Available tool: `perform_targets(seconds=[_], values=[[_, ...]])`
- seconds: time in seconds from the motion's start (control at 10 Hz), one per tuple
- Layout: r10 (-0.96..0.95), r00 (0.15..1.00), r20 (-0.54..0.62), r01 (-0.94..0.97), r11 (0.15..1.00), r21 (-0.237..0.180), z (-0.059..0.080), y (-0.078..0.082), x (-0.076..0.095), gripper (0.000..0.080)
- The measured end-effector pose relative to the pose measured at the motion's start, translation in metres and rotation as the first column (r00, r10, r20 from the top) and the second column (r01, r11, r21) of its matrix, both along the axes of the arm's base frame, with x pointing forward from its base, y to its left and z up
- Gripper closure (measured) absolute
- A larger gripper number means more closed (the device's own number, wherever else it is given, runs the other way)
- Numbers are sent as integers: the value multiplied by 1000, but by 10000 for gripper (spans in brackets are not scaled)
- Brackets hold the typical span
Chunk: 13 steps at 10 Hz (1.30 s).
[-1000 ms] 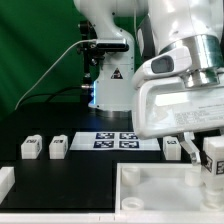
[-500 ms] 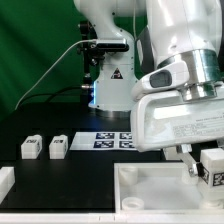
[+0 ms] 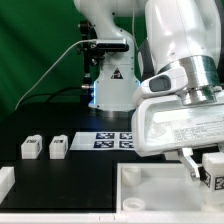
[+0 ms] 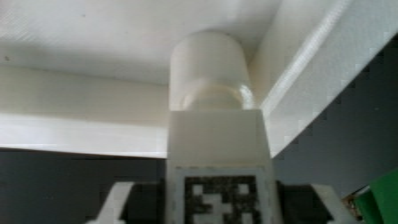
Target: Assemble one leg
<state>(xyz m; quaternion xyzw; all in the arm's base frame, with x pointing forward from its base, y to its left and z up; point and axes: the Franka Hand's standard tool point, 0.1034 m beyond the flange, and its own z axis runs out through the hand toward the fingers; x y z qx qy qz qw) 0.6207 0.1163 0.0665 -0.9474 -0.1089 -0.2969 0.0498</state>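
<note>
Wrist view: the hand (image 4: 210,205) is clenched on the leg (image 4: 217,135), peg end pointing toward the white panel (image 4: 71,115), probably lining it up with a corner socket. Farther out, a spare leg (image 3: 31,147) and its twin (image 3: 57,147) lie on the worktop (image 3: 60,172).

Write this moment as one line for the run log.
gripper: shut on leg | leg: held over panel, exterior view's right | two other legs: on table, exterior view's left

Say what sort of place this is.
Probably a robotics lab bench: the arm's gripper holds a tagged leg, a marker board lies on the black table, green backdrop behind.
</note>
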Motion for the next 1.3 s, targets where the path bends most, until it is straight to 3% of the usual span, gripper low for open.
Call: perform_targets(seconds=[0.2,0.3,0.4,0.5,1.2,1.3], values=[[1,1000,-13,-1,1000,-1,-2,0,-1,510],[1,1000,-13,-1,1000,-1,-2,0,-1,298],[1,1000,-13,-1,1000,-1,-2,0,-1,298],[1,1000,-13,-1,1000,-1,-2,0,-1,181],[1,999,-33,-1,1000,-2,0,-1,-1,150],[4,998,-58,-5,1000,-6,14,-3,2,150]])
